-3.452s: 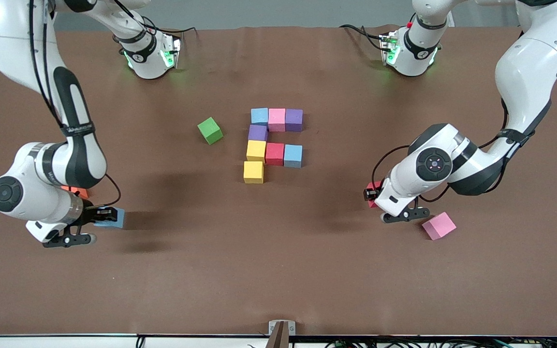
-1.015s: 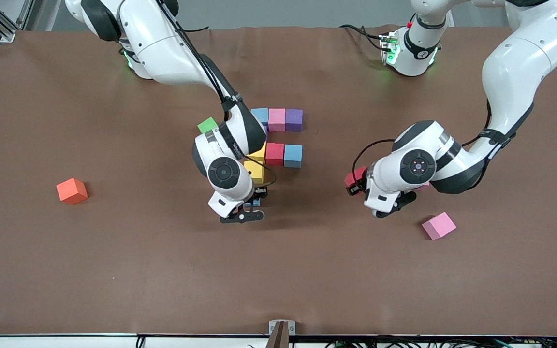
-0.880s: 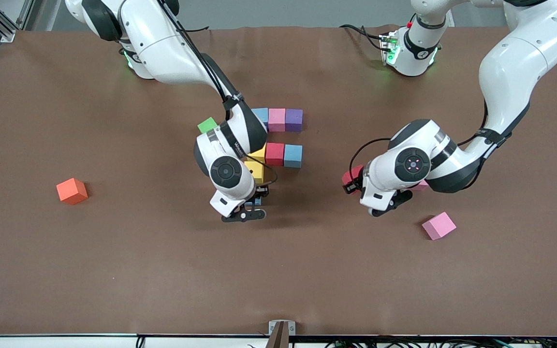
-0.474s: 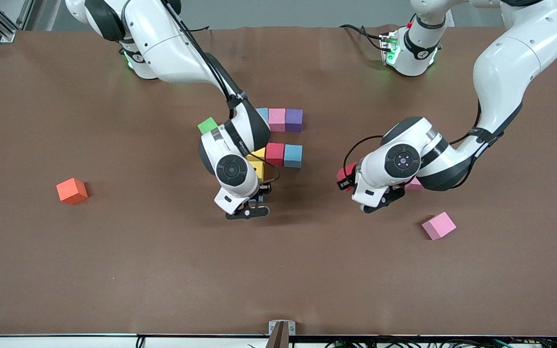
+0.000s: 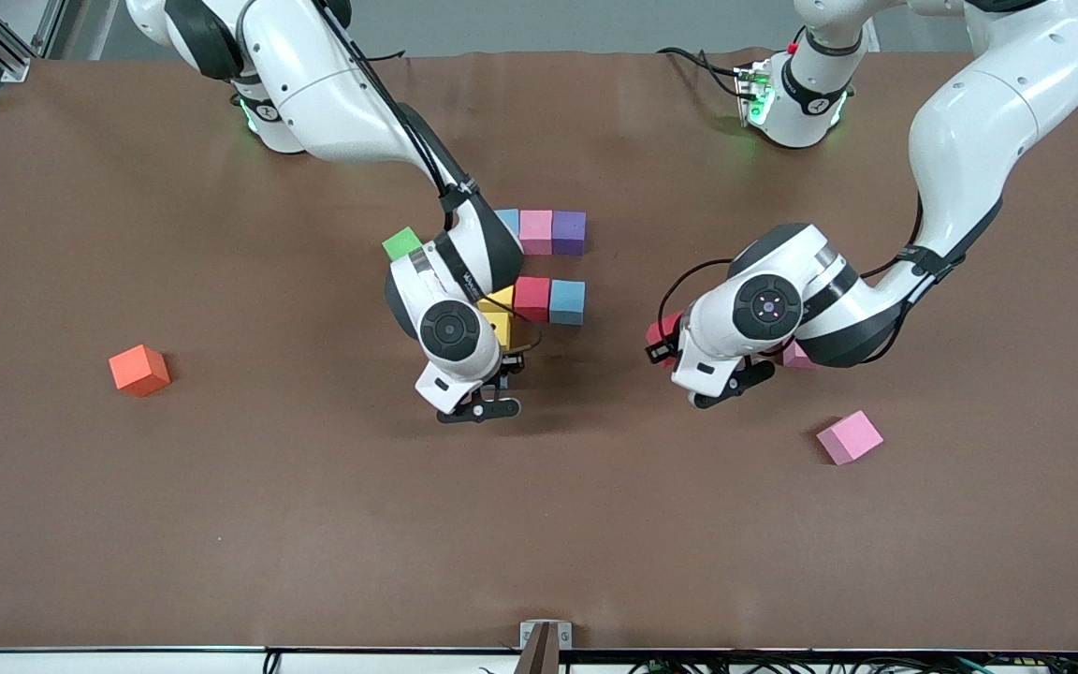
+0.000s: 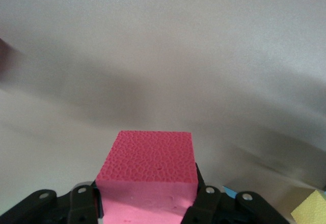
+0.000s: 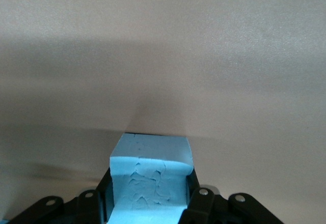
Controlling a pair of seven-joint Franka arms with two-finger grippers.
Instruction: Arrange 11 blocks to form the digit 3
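The block figure lies mid-table: light blue [image 5: 505,218], pink [image 5: 535,231] and purple [image 5: 569,232] in one row, then yellow [image 5: 502,298], red [image 5: 531,298] and light blue [image 5: 567,301], with a second yellow [image 5: 500,329] nearest the camera. My right gripper [image 5: 498,382] [image 7: 148,203] is shut on a light blue block [image 7: 150,180], low over the table beside that second yellow cube. My left gripper [image 5: 659,341] [image 6: 146,206] is shut on a red block [image 5: 659,329] [image 6: 150,170], over bare table toward the left arm's end of the figure. The right arm hides part of the figure.
A loose pink block [image 5: 849,436] lies toward the left arm's end, and another pink one [image 5: 796,356] peeks out under the left arm. A green cube [image 5: 400,243] sits beside the figure. An orange cube [image 5: 138,370] lies toward the right arm's end.
The right arm carried the light blue block from its end of the table to the figure and now barely moves. The left arm has carried the red block steadily toward the figure.
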